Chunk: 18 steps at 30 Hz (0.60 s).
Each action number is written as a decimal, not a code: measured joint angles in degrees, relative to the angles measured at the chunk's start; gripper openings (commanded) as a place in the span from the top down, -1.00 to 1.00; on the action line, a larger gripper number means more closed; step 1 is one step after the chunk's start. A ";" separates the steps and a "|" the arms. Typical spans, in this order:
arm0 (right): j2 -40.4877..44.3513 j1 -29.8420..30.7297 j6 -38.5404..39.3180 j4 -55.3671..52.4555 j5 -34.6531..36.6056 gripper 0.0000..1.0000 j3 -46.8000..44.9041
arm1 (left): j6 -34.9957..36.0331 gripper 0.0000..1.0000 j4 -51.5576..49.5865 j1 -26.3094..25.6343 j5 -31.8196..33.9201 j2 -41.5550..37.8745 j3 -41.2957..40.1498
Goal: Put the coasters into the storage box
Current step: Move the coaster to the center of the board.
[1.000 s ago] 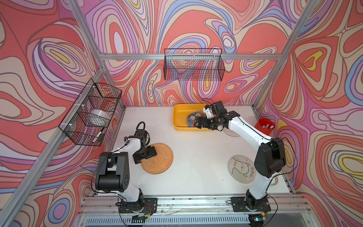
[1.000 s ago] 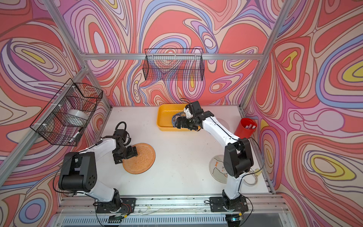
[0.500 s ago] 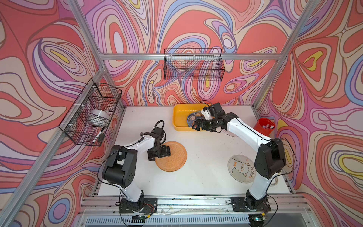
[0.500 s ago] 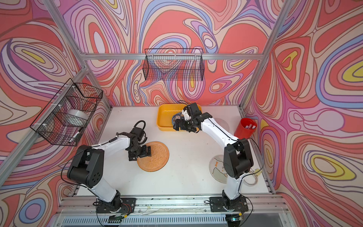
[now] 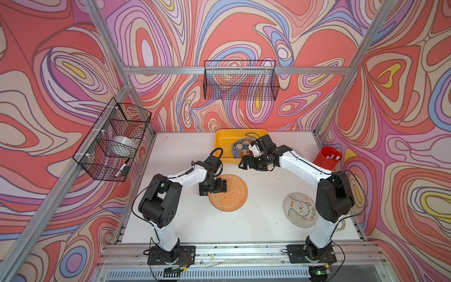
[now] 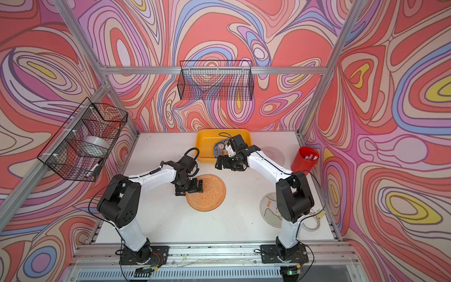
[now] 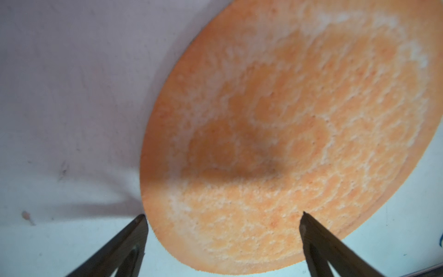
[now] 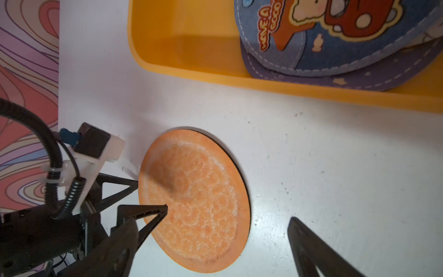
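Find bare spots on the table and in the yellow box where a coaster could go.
Bare: left half of the storage box, beside the blue coasters; the table between the orange coaster and the alpaca coaster. Crowded: the box's front rim, where the right gripper hangs near the left gripper.

Bright, even light, soft shadow across the orange coaster (left wrist view blurry, close-up)

White table: storage box, orange coaster, alpaca coaster, cup
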<state>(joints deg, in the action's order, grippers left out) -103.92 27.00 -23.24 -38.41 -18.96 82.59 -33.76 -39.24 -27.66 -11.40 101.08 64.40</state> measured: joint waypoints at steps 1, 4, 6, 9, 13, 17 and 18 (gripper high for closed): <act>0.00 0.11 -0.15 -0.04 -0.02 -0.96 -0.85 | 0.00 -1.00 0.33 0.07 0.57 -0.59 -0.46; 0.00 0.52 -0.48 -0.15 -0.37 -0.97 -3.61 | -0.26 -1.00 1.03 0.52 2.21 -3.41 -2.64; 0.02 0.94 -0.81 -0.22 -0.66 -0.96 -5.79 | -0.66 -0.97 1.75 0.83 2.97 -5.27 -4.28; 0.02 1.51 -1.29 -0.52 -1.29 -0.96 -8.52 | -1.44 -0.91 3.63 1.14 3.43 -6.71 -6.45; 0.02 1.99 -1.75 -0.81 -2.16 -0.93 -11.50 | -2.54 -0.82 6.03 1.14 3.06 -6.34 -7.96; 0.02 2.29 -1.99 -0.90 -2.60 -0.87 -13.53 | -3.15 -0.74 8.22 1.14 2.29 -5.38 -8.04; 0.02 2.32 -2.03 -0.90 -2.62 -0.85 -13.79 | -3.21 -0.72 8.57 1.14 2.19 -5.22 -8.04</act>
<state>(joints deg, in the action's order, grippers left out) -103.90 29.32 -25.28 -39.31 -21.58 68.79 -36.97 -30.68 -26.52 -9.21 95.85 56.36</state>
